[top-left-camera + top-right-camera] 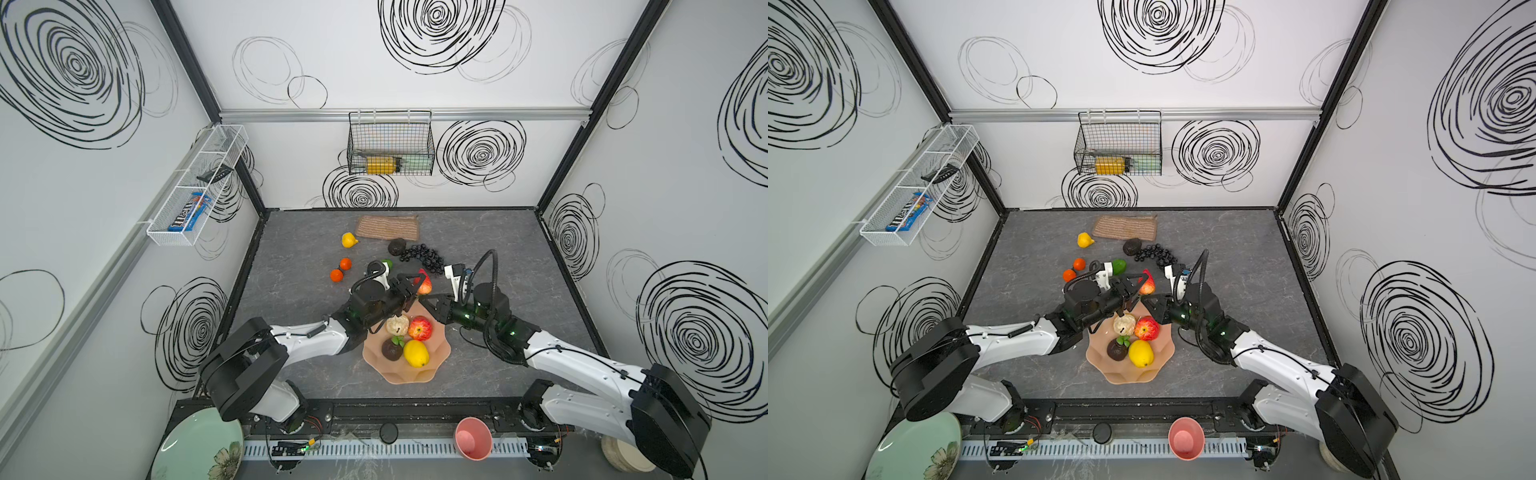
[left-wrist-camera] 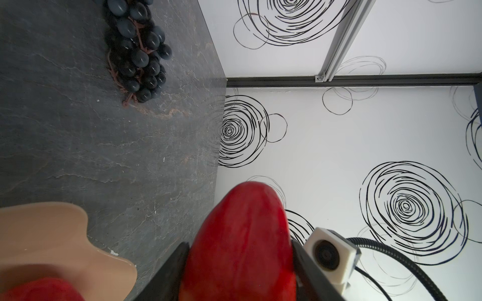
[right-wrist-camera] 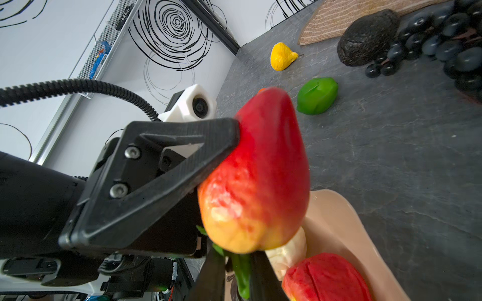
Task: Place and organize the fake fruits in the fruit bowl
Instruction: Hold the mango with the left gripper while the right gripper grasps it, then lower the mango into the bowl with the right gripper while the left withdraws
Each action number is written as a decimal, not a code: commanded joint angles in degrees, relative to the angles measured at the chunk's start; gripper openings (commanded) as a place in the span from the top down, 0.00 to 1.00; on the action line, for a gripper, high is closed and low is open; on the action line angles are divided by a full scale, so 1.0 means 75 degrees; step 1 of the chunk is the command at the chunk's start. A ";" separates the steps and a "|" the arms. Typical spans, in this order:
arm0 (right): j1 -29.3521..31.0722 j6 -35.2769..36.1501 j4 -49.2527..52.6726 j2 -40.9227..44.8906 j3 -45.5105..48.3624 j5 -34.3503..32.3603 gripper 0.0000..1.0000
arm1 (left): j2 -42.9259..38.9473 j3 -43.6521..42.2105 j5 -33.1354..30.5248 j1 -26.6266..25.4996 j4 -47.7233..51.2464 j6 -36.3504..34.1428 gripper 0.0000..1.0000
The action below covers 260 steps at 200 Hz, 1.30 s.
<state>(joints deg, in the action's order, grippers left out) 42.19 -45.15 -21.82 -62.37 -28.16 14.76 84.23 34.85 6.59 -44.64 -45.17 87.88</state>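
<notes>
My left gripper (image 1: 419,286) is shut on a red strawberry (image 1: 424,283) (image 2: 242,229) (image 3: 260,177), held just above the far rim of the peach fruit bowl (image 1: 399,374) (image 1: 1121,376). My right gripper (image 1: 430,300) (image 3: 238,271) meets it from the right, its jaws shut on the strawberry's green leaves. In the bowl lie a cream pear (image 1: 397,325), a red apple (image 1: 420,328), a dark mangosteen (image 1: 392,350) and a lemon (image 1: 416,353). On the table behind are a yellow pear (image 1: 349,240), two oranges (image 1: 345,263), a lime (image 1: 1119,266), an avocado (image 1: 397,247) and black grapes (image 1: 422,255).
A tan woven mat (image 1: 388,227) lies at the back of the table. A pink cup (image 1: 473,438) and a pale green plate (image 1: 199,449) sit past the front rail. A wire basket (image 1: 390,143) and a white mesh shelf (image 1: 195,187) hang on the walls.
</notes>
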 commanded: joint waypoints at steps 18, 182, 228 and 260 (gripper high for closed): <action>-0.0001 0.0066 -0.0175 0.0101 -0.0136 -0.0188 0.87 | 0.0032 0.0006 0.0030 -0.0106 -0.0517 0.0061 0.52; 0.0201 0.2222 0.4263 0.1551 -0.0746 -0.0200 0.91 | -0.2236 0.0109 -0.0638 0.1284 0.2903 -0.3262 0.01; 0.0933 0.2047 0.6467 0.1499 -0.1664 -0.0530 0.91 | -0.3565 -0.0003 -0.0976 0.2403 0.4203 -0.5106 0.01; 0.1430 0.1691 0.7685 0.1343 -0.2215 -0.0625 0.90 | -0.4128 -0.0348 -0.0928 0.3030 0.4521 -0.5565 0.01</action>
<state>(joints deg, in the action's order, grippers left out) 50.74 -30.83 24.51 -51.51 -41.06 11.44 55.59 34.28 0.47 -24.58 -15.09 52.58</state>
